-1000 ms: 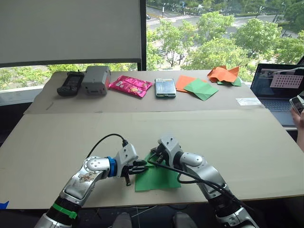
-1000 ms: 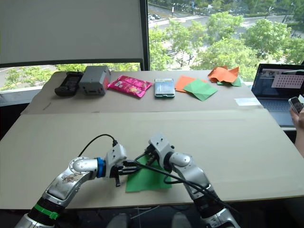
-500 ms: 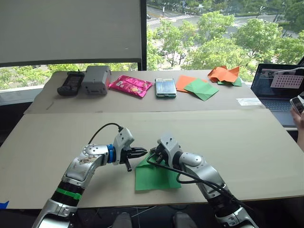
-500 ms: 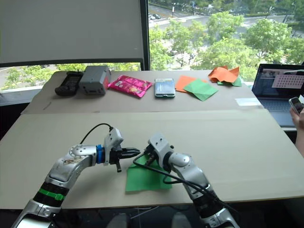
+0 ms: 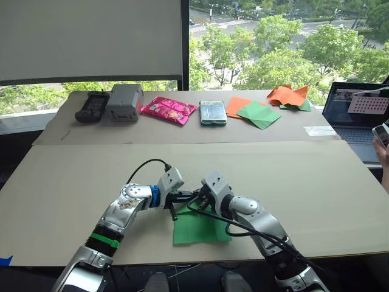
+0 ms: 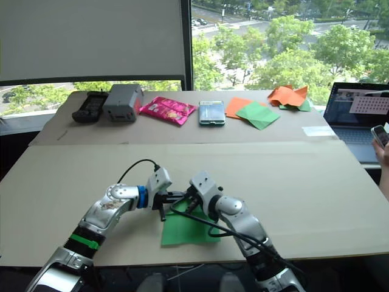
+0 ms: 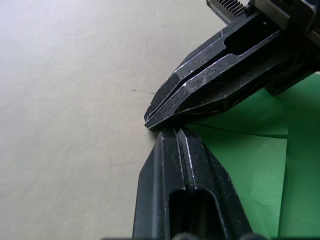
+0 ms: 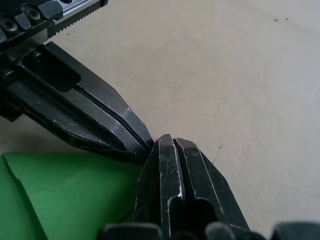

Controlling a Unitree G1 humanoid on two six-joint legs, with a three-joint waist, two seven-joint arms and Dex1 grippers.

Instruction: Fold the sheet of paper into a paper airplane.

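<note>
Lying: sheet of paper [image 5: 200,225] flat on the table [image 5: 316,182] (near edge).
Left gripper [image 7: 167,131]: closed, at the sheet's far corner.
Right gripper [image 8: 171,141]: closed, tip-to-tip with it.

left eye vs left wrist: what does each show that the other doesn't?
Left eye view has the far row: remote, grey box, pink packet, phone, orange and green sheets, laptop.

Left wrist view has the close-up: both pairs of fingers pressed shut, tips meeting at the corner of the sheet of paper, and a crease line across it.

Both show the sheet of paper, the table, the left gripper and the right gripper.
</note>
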